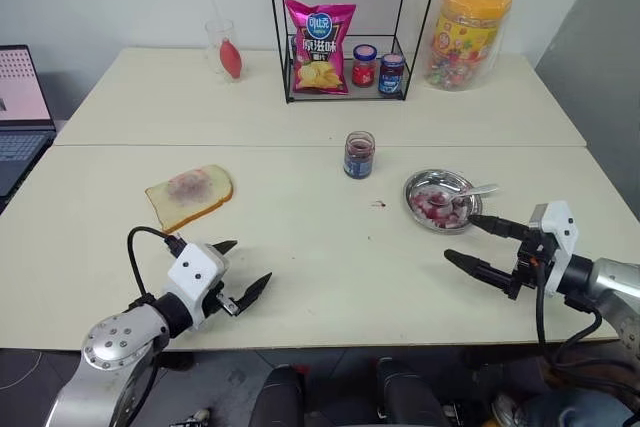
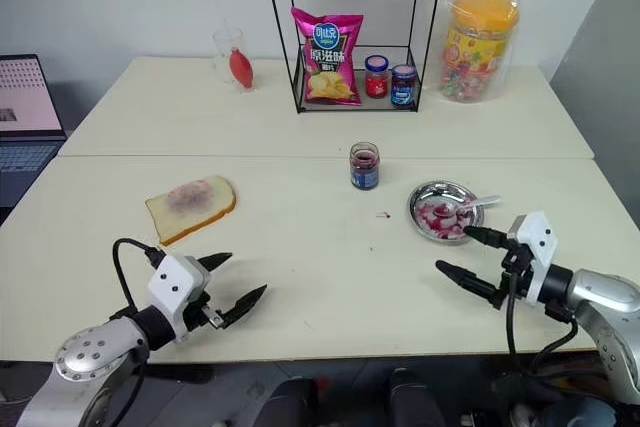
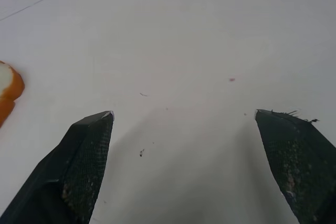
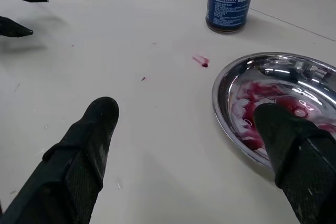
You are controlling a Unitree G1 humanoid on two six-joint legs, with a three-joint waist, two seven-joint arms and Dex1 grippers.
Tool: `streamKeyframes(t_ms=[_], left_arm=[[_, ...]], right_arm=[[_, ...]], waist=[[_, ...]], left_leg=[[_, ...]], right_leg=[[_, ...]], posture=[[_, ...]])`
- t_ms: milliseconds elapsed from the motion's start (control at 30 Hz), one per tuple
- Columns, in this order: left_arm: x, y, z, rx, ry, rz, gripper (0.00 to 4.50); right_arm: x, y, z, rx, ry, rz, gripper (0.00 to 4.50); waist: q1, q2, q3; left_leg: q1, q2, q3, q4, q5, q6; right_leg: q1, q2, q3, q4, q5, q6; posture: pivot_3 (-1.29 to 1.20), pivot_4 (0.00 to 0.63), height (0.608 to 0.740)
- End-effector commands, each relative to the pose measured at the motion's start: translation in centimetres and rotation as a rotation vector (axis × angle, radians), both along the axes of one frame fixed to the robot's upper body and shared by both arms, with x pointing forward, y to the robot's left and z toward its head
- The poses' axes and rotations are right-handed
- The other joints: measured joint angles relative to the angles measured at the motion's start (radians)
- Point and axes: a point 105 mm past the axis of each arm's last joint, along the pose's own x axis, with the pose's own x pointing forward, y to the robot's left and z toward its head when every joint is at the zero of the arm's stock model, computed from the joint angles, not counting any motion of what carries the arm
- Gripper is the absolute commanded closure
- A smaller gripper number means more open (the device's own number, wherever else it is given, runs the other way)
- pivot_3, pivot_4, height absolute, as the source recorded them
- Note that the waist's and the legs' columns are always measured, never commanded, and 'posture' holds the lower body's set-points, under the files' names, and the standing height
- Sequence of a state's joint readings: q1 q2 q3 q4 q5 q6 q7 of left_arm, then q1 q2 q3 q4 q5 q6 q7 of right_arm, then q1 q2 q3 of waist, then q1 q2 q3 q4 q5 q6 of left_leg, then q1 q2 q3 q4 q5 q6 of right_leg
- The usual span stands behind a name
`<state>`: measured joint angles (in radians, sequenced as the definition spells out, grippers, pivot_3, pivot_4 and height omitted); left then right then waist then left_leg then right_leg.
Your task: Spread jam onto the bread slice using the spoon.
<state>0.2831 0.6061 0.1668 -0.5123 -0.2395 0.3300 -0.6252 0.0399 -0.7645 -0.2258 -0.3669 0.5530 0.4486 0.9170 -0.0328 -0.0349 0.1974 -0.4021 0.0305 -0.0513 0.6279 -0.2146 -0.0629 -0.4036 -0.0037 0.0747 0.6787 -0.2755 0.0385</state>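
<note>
Both grippers — left gripper (image 1: 238, 275), right gripper (image 1: 472, 240) — spread, empty. Take the spoon (image 1: 470, 193), apparently resting on the steel dish (image 2: 424, 198) — grip its handle, carry it left to the bread slice (image 1: 189, 194).

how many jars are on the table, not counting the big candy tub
3. A small clear glass jar of dark jam stands alone mid-table, beside the round metal dish. Two blue-lidded jars sit side by side in the black wire rack, right of the pink crisps bag.

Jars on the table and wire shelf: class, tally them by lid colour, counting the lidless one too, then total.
Blue lid: 2, blue-lidded jars
Orange lid: 1, candy jar
No lid: 1, jam jar
Total: 4
</note>
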Motion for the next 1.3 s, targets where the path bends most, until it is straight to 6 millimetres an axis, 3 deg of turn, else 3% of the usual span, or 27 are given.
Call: streamKeyframes(t_ms=[33,333,700,833,1033,1300], left_arm=[[0.3,0.3,0.9,0.028,-0.057,0.021,0.01],[0.8,1.4,0.8,0.043,-0.066,0.112,0.01],[2.0,2.9,3.0,0.042,-0.225,0.189,0.01],[3.1,5.5,4.9,-0.062,-0.329,0.383,0.01],[5.0,10.2,4.8,-0.234,-0.286,0.664,0.01],[8.4,12.6,3.5,-0.393,-0.153,0.844,0.01]], right_arm=[[0.1,0.4,0.8,-0.012,-0.049,0.027,0.00],[0.3,1.1,0.3,-0.011,-0.052,0.053,0.00],[-0.1,1.9,0.3,0.004,-0.070,0.065,0.00],[-0.2,2.9,0.9,0.021,-0.100,0.090,0.00],[0.2,4.7,2.3,0.025,-0.142,0.141,0.00],[1.3,7.6,5.1,0.015,-0.137,0.207,0.00]], waist=[[0.000,0.000,0.000],[0.000,0.000,0.000],[0.000,0.000,0.000],[0.001,0.000,0.000],[0.000,0.000,0.000],[0.001,-0.001,-0.001]], left_leg=[[0.000,0.000,0.000,0.000,0.000,0.000],[0.000,0.000,0.000,0.000,0.000,0.000],[0.000,0.000,0.000,0.001,0.000,0.000],[0.000,0.000,0.000,0.001,0.000,0.000],[0.000,0.000,-0.001,0.002,0.000,0.000],[0.000,0.000,-0.002,0.002,0.000,0.000]], right_leg=[[0.000,0.000,0.000,0.000,0.000,0.000],[0.000,0.000,0.000,0.000,0.000,0.000],[0.000,0.000,0.000,0.000,0.001,0.001],[0.000,0.000,0.000,0.000,0.002,0.003],[0.001,0.001,0.000,0.001,0.005,0.008],[0.001,0.001,-0.002,0.001,0.005,0.009]], posture=[[0.00,0.150,0.740],[0.00,0.150,0.740],[0.00,0.150,0.740],[0.00,0.150,0.740],[0.00,0.150,0.740],[0.00,0.150,0.740]])
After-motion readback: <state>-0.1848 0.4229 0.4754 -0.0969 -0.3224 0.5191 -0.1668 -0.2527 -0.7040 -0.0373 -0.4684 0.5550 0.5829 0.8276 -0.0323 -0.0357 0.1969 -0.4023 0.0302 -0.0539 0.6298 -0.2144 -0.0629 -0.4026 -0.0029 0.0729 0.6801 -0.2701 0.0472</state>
